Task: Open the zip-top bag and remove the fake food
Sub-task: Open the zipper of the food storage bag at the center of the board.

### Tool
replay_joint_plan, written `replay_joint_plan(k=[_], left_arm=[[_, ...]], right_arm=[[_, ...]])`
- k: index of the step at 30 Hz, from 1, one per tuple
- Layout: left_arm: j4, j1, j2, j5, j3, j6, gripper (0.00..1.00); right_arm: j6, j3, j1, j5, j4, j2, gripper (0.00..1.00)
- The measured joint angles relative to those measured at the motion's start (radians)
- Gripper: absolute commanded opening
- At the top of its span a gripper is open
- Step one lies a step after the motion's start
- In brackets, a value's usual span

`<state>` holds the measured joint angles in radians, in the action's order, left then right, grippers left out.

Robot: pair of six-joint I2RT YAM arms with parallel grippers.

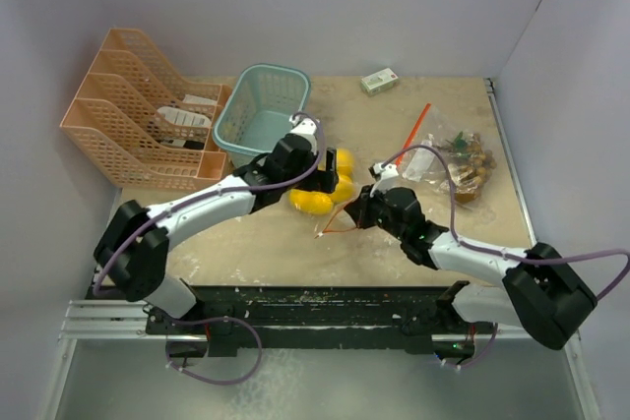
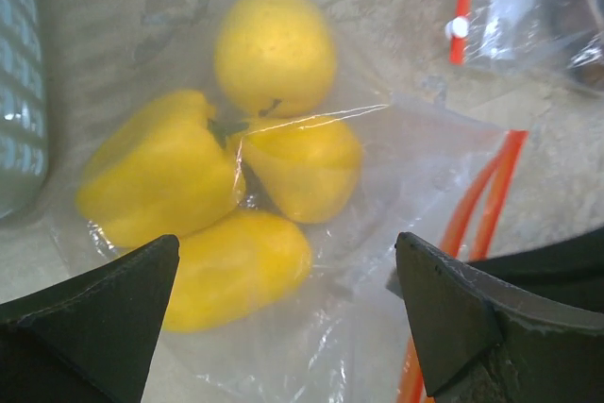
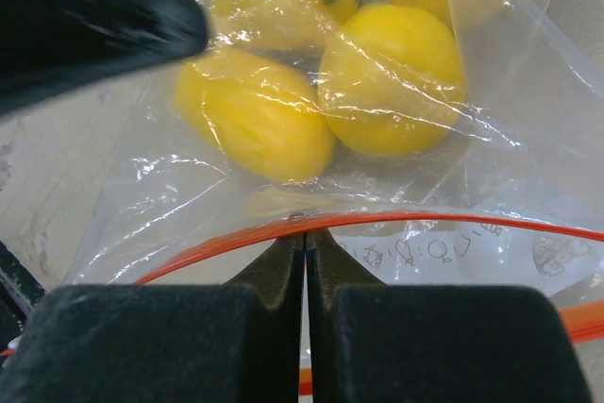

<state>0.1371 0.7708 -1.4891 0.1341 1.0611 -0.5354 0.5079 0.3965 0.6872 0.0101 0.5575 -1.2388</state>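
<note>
Beige tabletop (image 1: 266, 253), four yellow fruits (image 2: 274, 54) in one clear bag (image 2: 415, 167), left tool (image 2: 283, 252) spread, right tool (image 3: 305, 243) pinching bag's rim

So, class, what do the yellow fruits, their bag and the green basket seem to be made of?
The yellow fruits: likely hard plastic, smooth, glossy. The bag: thin clear plastic film, creased, glinting, orange zip strip. The basket: probably moulded plastic, matte teal, slotted walls.

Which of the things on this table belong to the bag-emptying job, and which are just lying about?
Job: clear bag, yellow fruits inside it.
Lying about: teal basket, peach file rack, small box, second bag of brown pieces.
</note>
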Motion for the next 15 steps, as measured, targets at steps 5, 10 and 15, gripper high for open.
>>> replay_joint_plan(k=[5, 10, 15], left_arm=[[0.006, 0.000, -0.142, 0.001, 0.033, 0.022, 0.77], [-0.003, 0.002, -0.199, -0.014, 0.029, 0.025, 0.31], [-0.059, 0.014, -0.183, -0.031, -0.036, 0.012, 0.06]], right_arm=[[0.006, -0.026, 0.000, 0.000, -0.018, 0.083, 0.00], [0.009, -0.043, 0.000, 0.002, -0.033, 0.126, 0.00], [0.014, -0.062, 0.000, 0.002, -0.025, 0.112, 0.00]])
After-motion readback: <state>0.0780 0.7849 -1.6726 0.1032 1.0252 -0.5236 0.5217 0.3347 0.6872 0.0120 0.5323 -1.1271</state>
